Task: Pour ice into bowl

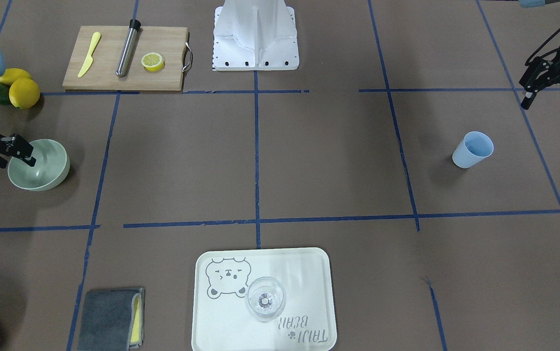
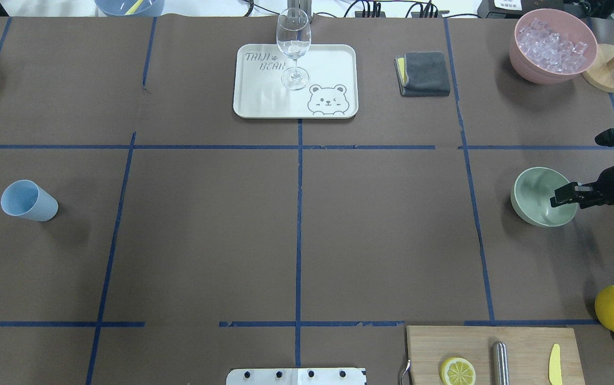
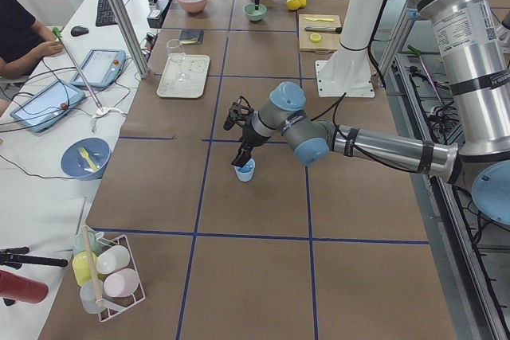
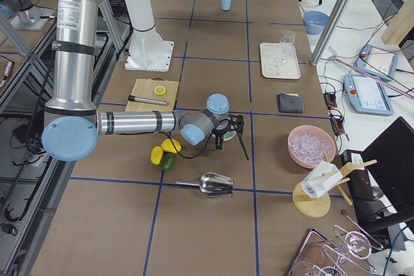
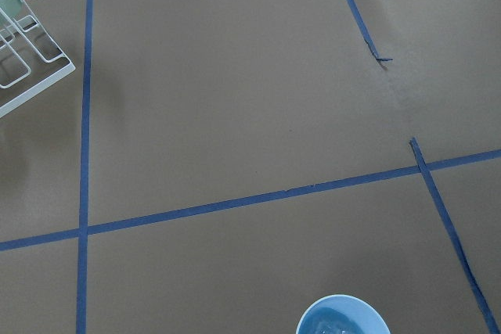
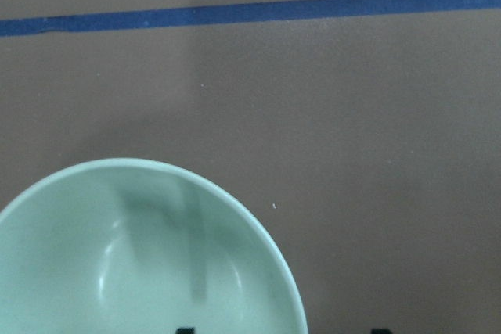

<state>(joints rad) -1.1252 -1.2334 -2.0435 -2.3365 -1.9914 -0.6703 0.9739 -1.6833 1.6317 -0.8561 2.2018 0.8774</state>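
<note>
Overhead exterior: bowl point(image 2: 531, 193) at the view's 3 o'clock, judged light, stiff and smooth; ice point(image 2: 553, 43) — loose, slippery — in pink container point(image 2: 523, 63) at its 12 o'clock; right gripper point(image 2: 561, 195), jaws apart, straddles the thin rim — likely the best hold.

Sage-green bowl point(image 2: 532, 193), pink container point(image 2: 530, 65) holding clear ice point(image 2: 552, 43), pale blue cup point(image 2: 30, 201).

Brown table point(image 2: 205, 240), blue tape grid point(image 2: 299, 214), bowl point(image 2: 534, 195), cup point(image 2: 29, 200), tray point(image 2: 264, 91), cutting board point(image 2: 430, 347), cloth point(image 2: 427, 72)
</note>
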